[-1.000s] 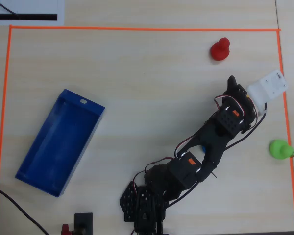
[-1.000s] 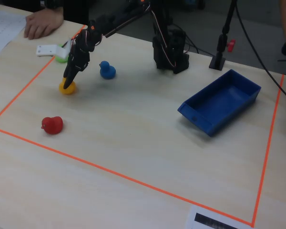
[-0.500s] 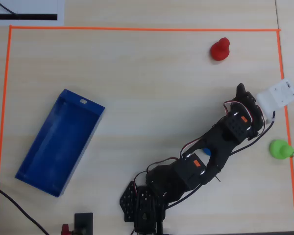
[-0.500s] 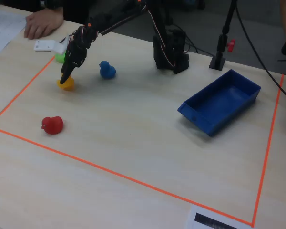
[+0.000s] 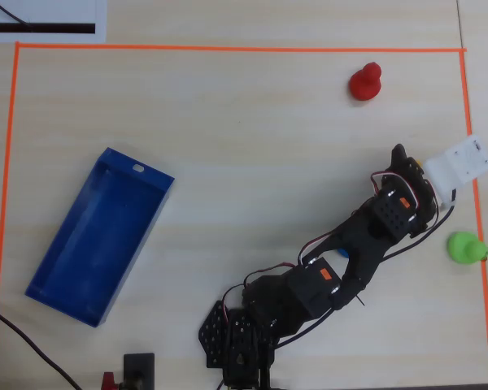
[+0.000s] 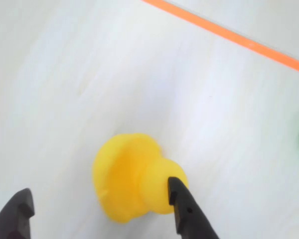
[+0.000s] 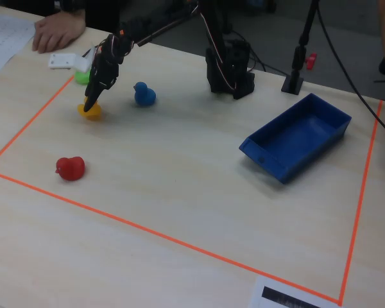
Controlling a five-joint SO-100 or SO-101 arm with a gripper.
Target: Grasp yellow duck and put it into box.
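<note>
The yellow duck (image 6: 129, 174) sits on the table between my open jaws in the wrist view, close against the right fingertip (image 6: 182, 199); the left fingertip (image 6: 20, 209) stands well apart from it. My gripper (image 6: 98, 186) is open and holds nothing. In the fixed view the gripper (image 7: 90, 102) hangs low right over the duck (image 7: 90, 111) near the left tape line. From overhead the arm covers the duck almost fully. The dark-blue box (image 5: 61, 252) lies empty far to the left in the overhead view, and at the right in the fixed view (image 7: 321, 138).
A red duck (image 5: 364, 81), a green duck (image 5: 466, 248) and a blue duck (image 7: 144, 94) stand near the arm. Orange tape (image 5: 228, 49) frames the work area. A person's hand (image 7: 58, 29) rests at the far left table edge.
</note>
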